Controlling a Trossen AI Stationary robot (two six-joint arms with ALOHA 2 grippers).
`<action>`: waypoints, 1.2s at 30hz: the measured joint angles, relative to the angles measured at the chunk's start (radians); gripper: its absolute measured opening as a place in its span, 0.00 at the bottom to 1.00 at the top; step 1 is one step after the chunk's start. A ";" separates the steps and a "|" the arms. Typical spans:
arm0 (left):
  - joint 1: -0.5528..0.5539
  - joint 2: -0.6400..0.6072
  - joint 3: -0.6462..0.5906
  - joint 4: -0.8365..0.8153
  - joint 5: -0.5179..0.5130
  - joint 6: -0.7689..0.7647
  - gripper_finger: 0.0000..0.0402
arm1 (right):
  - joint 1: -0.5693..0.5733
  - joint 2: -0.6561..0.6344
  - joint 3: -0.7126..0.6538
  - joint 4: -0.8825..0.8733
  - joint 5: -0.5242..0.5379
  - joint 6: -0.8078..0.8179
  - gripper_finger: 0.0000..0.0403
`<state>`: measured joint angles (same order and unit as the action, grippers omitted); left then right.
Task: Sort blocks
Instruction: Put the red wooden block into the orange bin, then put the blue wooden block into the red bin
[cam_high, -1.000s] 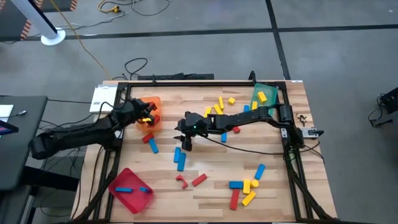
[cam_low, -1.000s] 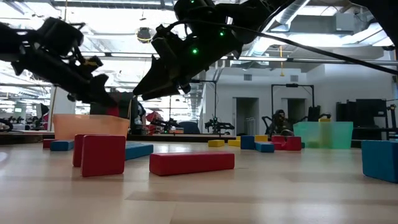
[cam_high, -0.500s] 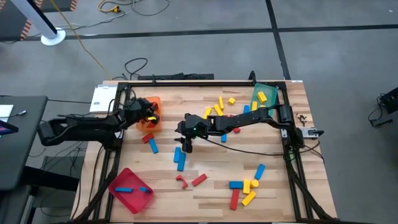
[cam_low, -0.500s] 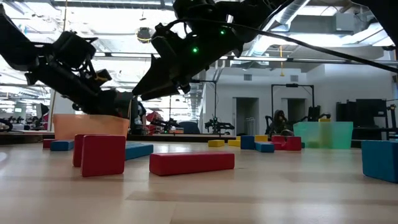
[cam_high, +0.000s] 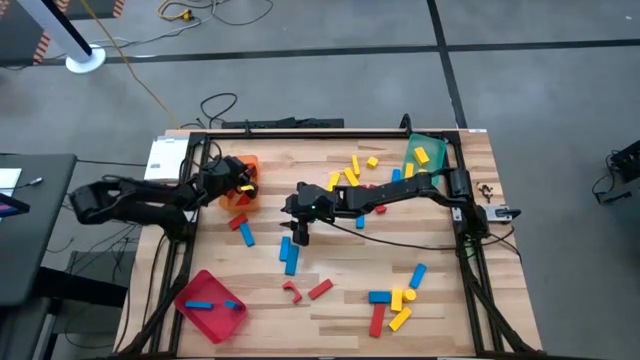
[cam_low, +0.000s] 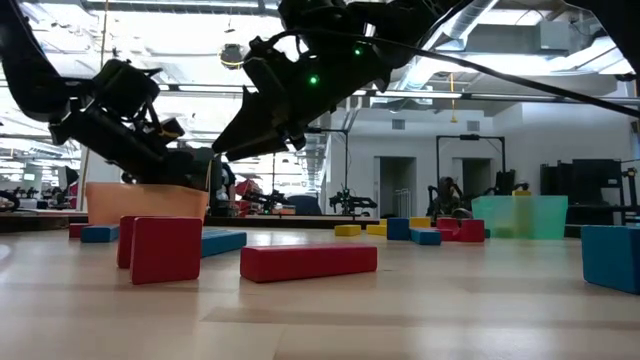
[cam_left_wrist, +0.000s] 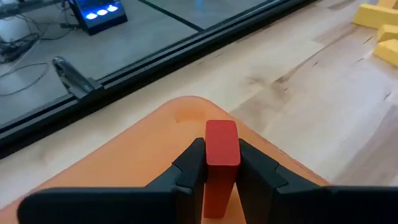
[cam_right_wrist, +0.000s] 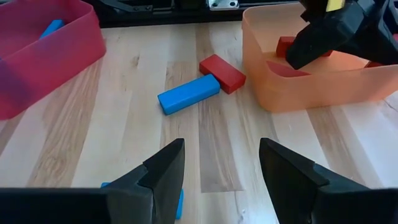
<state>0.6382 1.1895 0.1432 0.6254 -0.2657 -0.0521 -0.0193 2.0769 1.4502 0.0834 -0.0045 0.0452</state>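
A red block (cam_left_wrist: 221, 163) sits pinched between the fingers of the left hand (cam_left_wrist: 221, 171), its long axis running across the fingers, its free end hanging down below them over the orange tray (cam_left_wrist: 124, 155) near the counter's (cam_high: 340, 290) left rear edge. The right hand (cam_right_wrist: 221, 171) hangs over the middle of the counter, fingers spread wide and holding nothing, above a blue block (cam_high: 285, 250). Ahead of it a blue bar (cam_right_wrist: 188, 94) and a red bar (cam_right_wrist: 222, 73) lie touching end to end, just beside the orange tray, with bare wood around them. A red tray (cam_high: 211, 305) sits at the front left corner, a green tray (cam_high: 430, 153) at the rear right.
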 joint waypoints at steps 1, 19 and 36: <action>0.000 0.006 0.000 0.008 0.008 -0.003 0.18 | 0.000 0.000 0.000 0.000 0.000 0.000 0.55; 0.001 0.008 -0.002 0.015 0.054 -0.027 0.40 | 0.000 0.000 0.000 -0.009 0.000 0.000 0.55; 0.001 -0.234 -0.002 -0.233 0.053 -0.040 0.45 | 0.000 0.000 0.000 -0.018 -0.001 0.000 0.55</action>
<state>0.6388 0.9554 0.1413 0.3926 -0.2127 -0.0921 -0.0189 2.0769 1.4502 0.0658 -0.0055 0.0456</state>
